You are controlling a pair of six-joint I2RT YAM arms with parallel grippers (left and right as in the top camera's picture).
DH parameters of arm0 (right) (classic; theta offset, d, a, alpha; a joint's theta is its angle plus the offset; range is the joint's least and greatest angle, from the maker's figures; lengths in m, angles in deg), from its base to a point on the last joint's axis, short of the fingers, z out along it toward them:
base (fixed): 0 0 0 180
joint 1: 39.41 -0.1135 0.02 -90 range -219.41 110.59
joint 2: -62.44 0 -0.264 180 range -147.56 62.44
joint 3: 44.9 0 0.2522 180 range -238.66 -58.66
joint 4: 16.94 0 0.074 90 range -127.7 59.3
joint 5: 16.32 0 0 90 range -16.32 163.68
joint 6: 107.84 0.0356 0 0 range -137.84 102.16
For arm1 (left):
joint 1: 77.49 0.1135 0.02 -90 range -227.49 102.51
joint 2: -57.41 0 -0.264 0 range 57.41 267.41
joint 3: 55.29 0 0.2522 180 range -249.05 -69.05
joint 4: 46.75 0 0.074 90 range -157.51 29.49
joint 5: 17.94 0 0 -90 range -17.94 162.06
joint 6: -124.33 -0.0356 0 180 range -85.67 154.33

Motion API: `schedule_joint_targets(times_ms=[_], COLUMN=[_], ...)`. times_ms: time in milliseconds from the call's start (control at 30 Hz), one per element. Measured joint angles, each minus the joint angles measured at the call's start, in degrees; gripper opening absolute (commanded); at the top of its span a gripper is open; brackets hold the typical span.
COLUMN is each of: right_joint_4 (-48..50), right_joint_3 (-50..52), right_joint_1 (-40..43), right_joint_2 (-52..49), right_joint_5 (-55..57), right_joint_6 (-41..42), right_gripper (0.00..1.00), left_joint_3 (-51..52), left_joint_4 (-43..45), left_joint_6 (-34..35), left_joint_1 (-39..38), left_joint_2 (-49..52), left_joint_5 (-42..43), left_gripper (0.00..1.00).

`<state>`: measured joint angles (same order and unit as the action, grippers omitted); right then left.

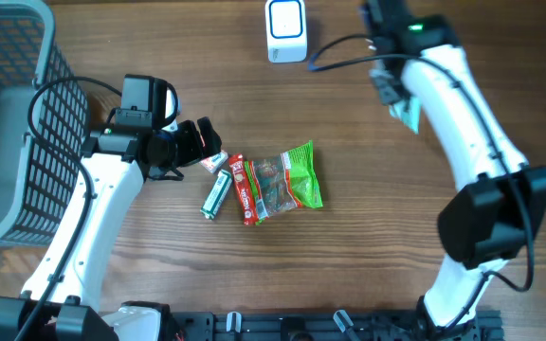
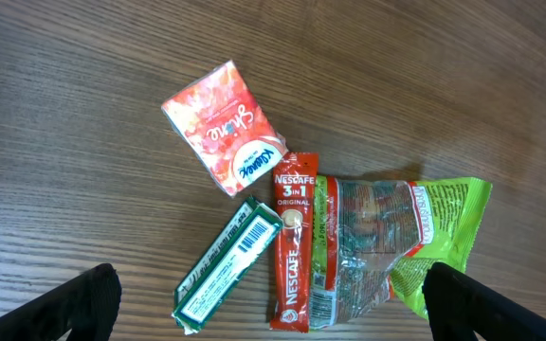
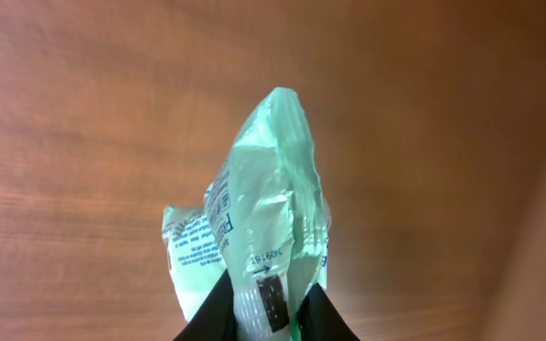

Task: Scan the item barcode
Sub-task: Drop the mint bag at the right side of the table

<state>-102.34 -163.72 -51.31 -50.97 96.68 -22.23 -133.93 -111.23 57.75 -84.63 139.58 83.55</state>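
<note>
Right gripper (image 3: 263, 317): fingers pressed together, pinching the bottom edge of one pale green packet (image 3: 268, 189). The packet sticks out past the fingertips, crumpled. It has a small dark printed patch just above the pinch; can't tell if that's the barcode. In the overhead view this gripper hangs over the far right of the table with the packet, near but not touching the one white scanner (image 1: 285, 30), which is to its left at the far table edge.

Left gripper (image 1: 200, 144): fingers spread wide, holding nothing, hovering over the item pile at table centre.

Four loose items on the wooden table (image 1: 368, 265):
- 1 pink tissue pack (image 2: 221, 128), its corner touching the top of the red stick.
- 1 green-white small box (image 2: 227, 265), barcode face up.
- 1 red Nescafe stick (image 2: 292, 246), with the box end touching its left side.
- 1 green snack bag (image 2: 396, 251), with a clear front, overlapping the stick's right edge.

That makes five items counting the held packet.

One grey mesh basket (image 1: 8, 123) at the left edge. All four loose items lie outside it.
</note>
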Motion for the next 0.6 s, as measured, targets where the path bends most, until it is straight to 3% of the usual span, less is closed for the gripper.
schedule_joint_targets(times_ms=[200,233,300,500,600], right_joint_4=[5.6,7.0,9.7,11.9,7.7], right_joint_3=[15.6,17.7,20.9,23.6,21.2], right_joint_1=[13.2,15.0,18.3,23.1,22.6], right_joint_2=[-0.3,-0.3,-0.3,-0.4,-0.4], right_joint_5=[-9.4,-10.0,-11.0,-11.5,-12.3], right_joint_6=[3.1,3.7,5.5,8.2,9.3], right_gripper=[0.05,0.16,0.75,0.9,0.95], left_joint_3=[0.0,0.0,0.0,0.0,0.0], left_joint_4=[0.0,0.0,0.0,0.0,0.0], left_joint_6=[0.0,0.0,0.0,0.0,0.0], left_joint_1=[0.0,0.0,0.0,0.0,0.0], left_joint_2=[0.0,0.0,0.0,0.0,0.0], left_joint_5=[0.0,0.0,0.0,0.0,0.0], left_gripper=[1.0,1.0,1.0,1.0,1.0])
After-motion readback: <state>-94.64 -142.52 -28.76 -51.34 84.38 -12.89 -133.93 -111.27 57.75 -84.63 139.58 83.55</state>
